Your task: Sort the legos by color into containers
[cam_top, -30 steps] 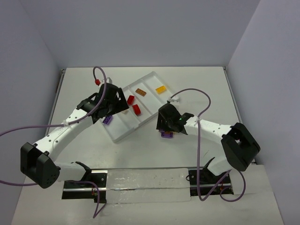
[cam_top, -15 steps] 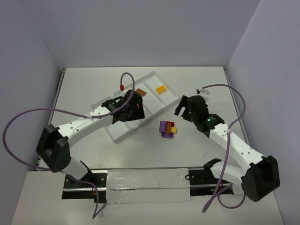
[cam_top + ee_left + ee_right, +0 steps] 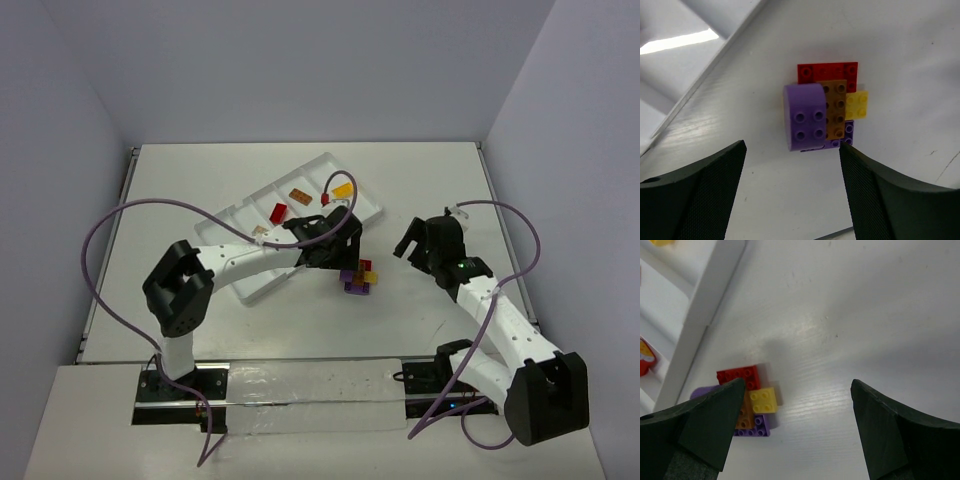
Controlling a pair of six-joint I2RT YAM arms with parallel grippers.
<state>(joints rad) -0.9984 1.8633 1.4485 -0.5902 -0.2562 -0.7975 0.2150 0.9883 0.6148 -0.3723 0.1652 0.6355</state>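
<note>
Nearest, a clear strip (image 3: 320,395) lay along the near edge of the table (image 3: 430,180), between the arm bases. Farther in, the unsorted legos sat pressed together as one cluster (image 3: 358,279) on the bare table, just off the tray's right-hand long edge. A rounded purple block (image 3: 805,117) sat beside a brown-orange plate (image 3: 836,107), with a red plate (image 3: 827,72), a small yellow brick (image 3: 858,104) and a purple plate (image 3: 847,131) showing around it.

The left gripper (image 3: 792,150) hung right over this cluster, jaws spread wide with nothing between them. Its arm lay across the tray's middle and hid part of the compartments from above. The right gripper (image 3: 797,385) stood off to the cluster's right, apart from it, jaws likewise wide and empty.

Beyond, the white tray (image 3: 262,280) sat askew. It held a red lego (image 3: 279,211), a brown-orange lego (image 3: 299,196) and a yellow lego (image 3: 343,189), each in its own compartment. A purple cable (image 3: 150,204) looped over the table's left side.
</note>
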